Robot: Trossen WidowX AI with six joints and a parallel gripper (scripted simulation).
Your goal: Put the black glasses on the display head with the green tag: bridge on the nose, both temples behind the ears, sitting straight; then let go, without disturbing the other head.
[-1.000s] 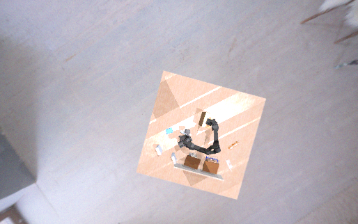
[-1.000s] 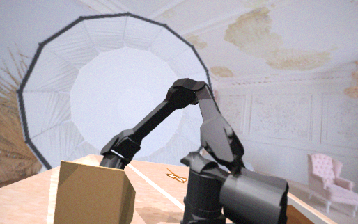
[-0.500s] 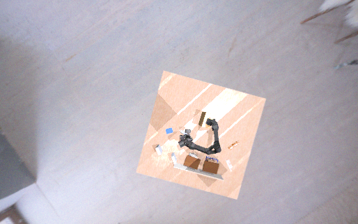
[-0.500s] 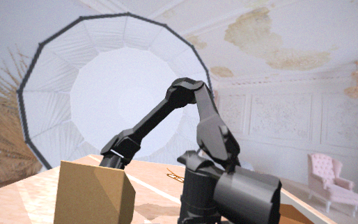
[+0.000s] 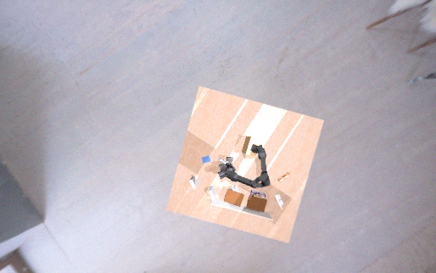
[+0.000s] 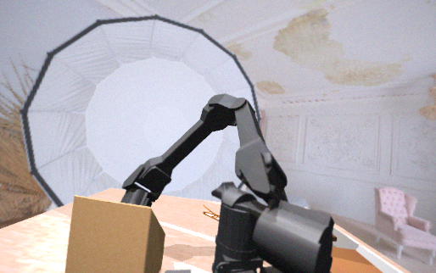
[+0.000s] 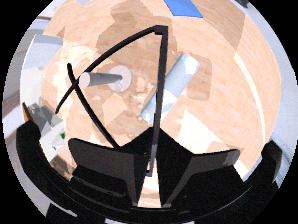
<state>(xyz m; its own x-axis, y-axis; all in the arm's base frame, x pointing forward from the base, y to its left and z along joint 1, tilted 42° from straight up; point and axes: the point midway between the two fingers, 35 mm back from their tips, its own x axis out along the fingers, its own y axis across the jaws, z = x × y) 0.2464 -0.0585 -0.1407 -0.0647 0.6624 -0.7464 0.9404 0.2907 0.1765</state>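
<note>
The gripper is clamped on the black glasses, holding them above the wooden table, with both temples extending toward the left side of the wrist view. The glasses are off the green-tagged display head, which is partly visible near the lower left of that view. A blue flat piece lies on the table, apart from the gripper.
</note>
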